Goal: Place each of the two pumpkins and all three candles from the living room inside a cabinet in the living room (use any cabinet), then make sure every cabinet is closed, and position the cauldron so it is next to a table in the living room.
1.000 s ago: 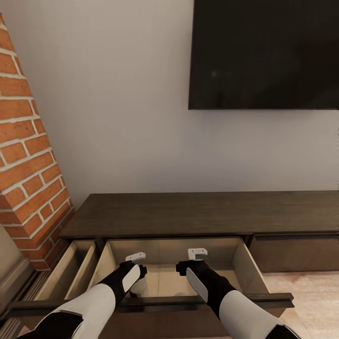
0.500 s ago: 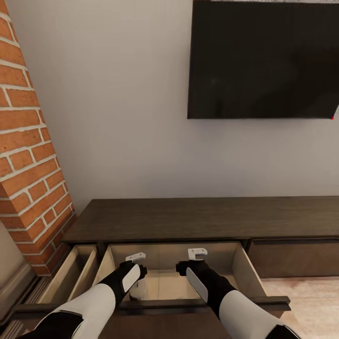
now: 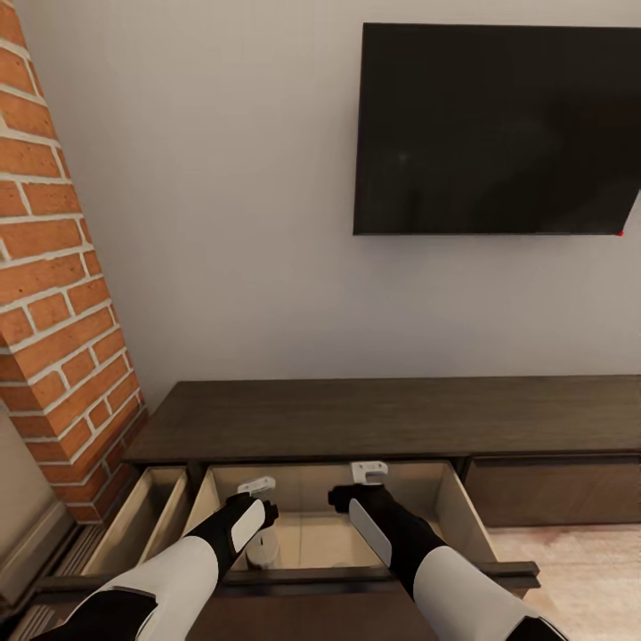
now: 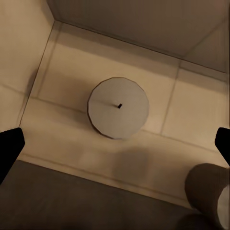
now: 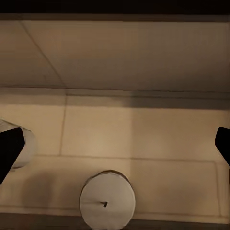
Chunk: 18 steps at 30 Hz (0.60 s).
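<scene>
**Beige drawer, two candles standing in it**

Both tools hang over the open middle drawer of the cabinet. The left tool is spread wide, released, above an upright candle, wick up. The right tool is likewise open, with another candle near the front edge. Bare floor all around them.

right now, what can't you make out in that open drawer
- Head view: the left arm and right arm cover most of the drawer floor; one candle peeks out.
- Left wrist view: corner candle cut off by the edge.
- Right wrist view: side candle partly behind the fingers.
- Candle total: cannot tell.
</scene>
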Motion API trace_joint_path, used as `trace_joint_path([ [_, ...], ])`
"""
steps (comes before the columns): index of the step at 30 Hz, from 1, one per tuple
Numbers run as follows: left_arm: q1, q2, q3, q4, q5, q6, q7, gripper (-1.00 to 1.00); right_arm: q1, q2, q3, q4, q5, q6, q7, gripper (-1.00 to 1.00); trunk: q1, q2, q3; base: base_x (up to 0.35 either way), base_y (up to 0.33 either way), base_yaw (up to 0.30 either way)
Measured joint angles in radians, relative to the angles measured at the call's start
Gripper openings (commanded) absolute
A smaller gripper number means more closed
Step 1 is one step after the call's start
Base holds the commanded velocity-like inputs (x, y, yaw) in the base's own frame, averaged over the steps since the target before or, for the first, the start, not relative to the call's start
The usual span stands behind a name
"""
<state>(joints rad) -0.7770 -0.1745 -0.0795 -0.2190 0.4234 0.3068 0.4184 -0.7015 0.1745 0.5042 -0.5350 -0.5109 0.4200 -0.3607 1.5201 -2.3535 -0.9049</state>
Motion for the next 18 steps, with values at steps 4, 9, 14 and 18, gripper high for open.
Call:
trace_joint_path([
  [4, 0.000, 0.000, 0.000, 0.000, 0.000, 0.001, 0.000, 1.00, 0.001, 0.000, 0.000, -0.005, 0.001, 0.017, 0.001, 1.00, -0.015, 0.028, 0.013, 0.000, 0.000, 0.000],
  [9, 0.000, 0.000, 0.000, 0.000, 0.000, 0.001, 0.000, 1.00, 0.001, 0.000, 0.000, -0.006, 0.001, 0.019, 0.001, 1.00, -0.034, 0.063, 0.028, -0.155, 0.000, 0.000],
  [14, 0.000, 0.000, 0.000, 0.000, 0.000, 0.002, 0.000, 1.00, 0.001, 0.000, 0.000, -0.006, 0.001, 0.021, 0.001, 1.00, -0.054, 0.098, 0.044, -0.059, 0.000, 0.000],
  [18, 0.000, 0.000, 0.000, 0.000, 0.000, 0.002, 0.000, 1.00, 0.001, 0.000, 0.000, -0.006, 0.001, 0.021, 0.001, 1.00, -0.069, 0.126, 0.056, -0.002, 0.000, 0.000],
])
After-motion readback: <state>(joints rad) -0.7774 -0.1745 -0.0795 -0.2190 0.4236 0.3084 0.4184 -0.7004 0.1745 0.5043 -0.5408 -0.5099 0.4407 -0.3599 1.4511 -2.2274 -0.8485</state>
